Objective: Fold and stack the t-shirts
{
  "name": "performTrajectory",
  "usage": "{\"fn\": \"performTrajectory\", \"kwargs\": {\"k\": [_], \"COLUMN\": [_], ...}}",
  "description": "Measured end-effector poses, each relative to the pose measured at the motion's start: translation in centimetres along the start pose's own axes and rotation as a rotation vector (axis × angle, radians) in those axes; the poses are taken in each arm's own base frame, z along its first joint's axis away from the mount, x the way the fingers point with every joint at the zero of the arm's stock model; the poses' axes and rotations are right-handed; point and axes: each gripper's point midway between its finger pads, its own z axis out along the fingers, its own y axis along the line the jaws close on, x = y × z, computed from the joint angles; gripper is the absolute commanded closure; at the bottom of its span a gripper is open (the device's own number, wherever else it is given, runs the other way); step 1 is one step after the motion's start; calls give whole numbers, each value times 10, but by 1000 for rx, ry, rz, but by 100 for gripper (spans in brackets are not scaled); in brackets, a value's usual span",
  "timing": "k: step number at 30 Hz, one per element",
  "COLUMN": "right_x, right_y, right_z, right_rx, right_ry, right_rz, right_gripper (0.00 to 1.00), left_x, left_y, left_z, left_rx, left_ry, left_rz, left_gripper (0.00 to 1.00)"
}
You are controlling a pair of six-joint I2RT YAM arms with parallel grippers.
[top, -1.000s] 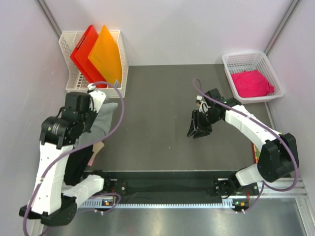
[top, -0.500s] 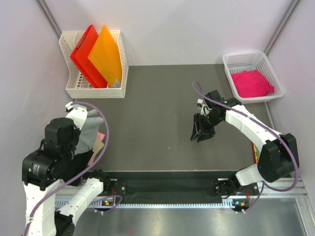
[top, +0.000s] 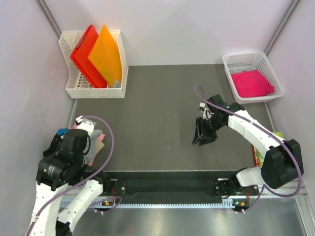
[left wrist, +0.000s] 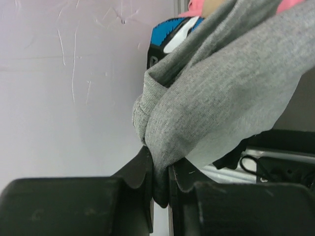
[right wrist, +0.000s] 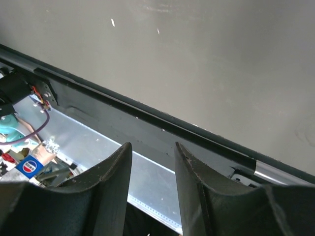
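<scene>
Left wrist view shows the left gripper [left wrist: 160, 173] nearly closed, its 2 fingers pinching a thick fold of the grey t-shirt [left wrist: 221, 98]. The rest of the cloth hangs from the pinch in loose bunched folds. Behind it peeks the blue-and-white print of the black t-shirt [left wrist: 170, 35], with a strip of pink above.

From the top camera, this bundle sits well to the near side of the white file rack [top: 93, 86], at the left edge of the table [top: 157, 103], beside the left arm. The right gripper [top: 203, 137] hovers over bare table, well to the right of the rack and nearer the arm bases. Its jaws stand about half open and hold nothing. Another pink t-shirt [top: 252, 82] lies crumpled in a white basket [top: 231, 60], far to the right of the rack at about the same depth.

The grey tee looks light, limp and not fragile. It will sag, stretch and trail rather than keep any shape, and being large it may drag its neighbours along. A pinch in the middle of a bunch, as now, probably lifts a wad rather than 1 layer. For spreading it flat, the better holds would be an edge: the hem or shoulder seam, 1 corner per gripper. Those seams are not visible here.
</scene>
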Motion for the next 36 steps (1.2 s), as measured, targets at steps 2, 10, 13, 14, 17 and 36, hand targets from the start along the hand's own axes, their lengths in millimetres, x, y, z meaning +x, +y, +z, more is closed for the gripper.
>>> {"fn": "performTrajectory", "kwargs": {"k": [2, 10, 13, 14, 17, 36], "right_x": [3, 22, 27, 28, 32, 28], "right_y": [-3, -18, -22, -24, -27, -23], "right_z": [2, 15, 19, 21, 24, 32], "right_rx": [1, 12, 10, 9, 11, -29], "right_ry": [2, 23, 20, 19, 23, -24], "right_rz": [4, 29, 40, 42, 57, 115], "right_gripper": [60, 60, 61, 61, 61, 63], "left_x": [2, -104, -152, -164, -188, -161], "left_y": [3, 70, 100, 107, 134, 118], "left_z": [-1, -39, -46, -44, -31, 47], "left_rx": [-13, -54, -78, -92, -178, 206], "left_ry": [10, -103, -153, -160, -151, -88], "left_rz": [10, -160, -252, -274, -308, -251], "left_gripper": [100, 100, 100, 100, 100, 100]}}
